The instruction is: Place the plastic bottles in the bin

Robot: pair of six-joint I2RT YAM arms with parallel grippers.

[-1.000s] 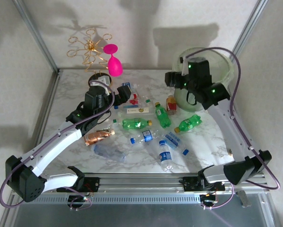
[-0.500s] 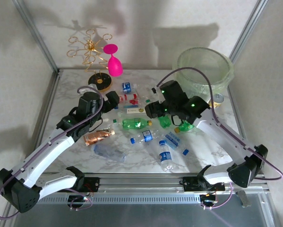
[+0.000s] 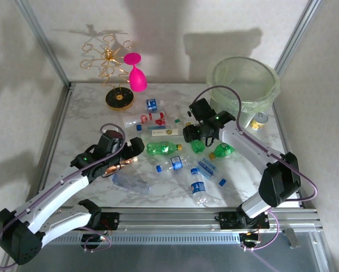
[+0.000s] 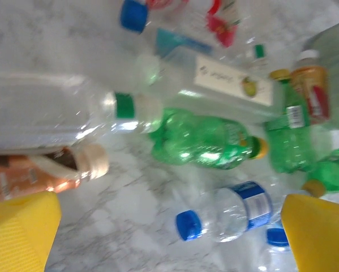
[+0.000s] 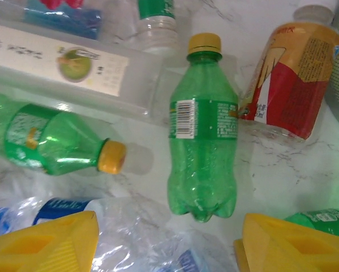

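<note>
R gripper (image 5: 166,241) part open, empty, above the green bottles (image 5: 202,153) left of bin (image 3: 271,85). L gripper (image 4: 172,226) wide open, empty too. Count: 3 green bottles, 1 bin.

I count three green bottles (image 3: 163,148) on the marble, three clear blue-labelled bottles (image 3: 198,190) nearest my bases, one copper-coloured bottle (image 3: 119,164), one red-and-yellow labelled bottle (image 5: 288,85), one pink wine glass (image 3: 136,76), one gold wire rack (image 3: 108,59), one bin (image 3: 268,90) and one can (image 3: 260,120)
</note>
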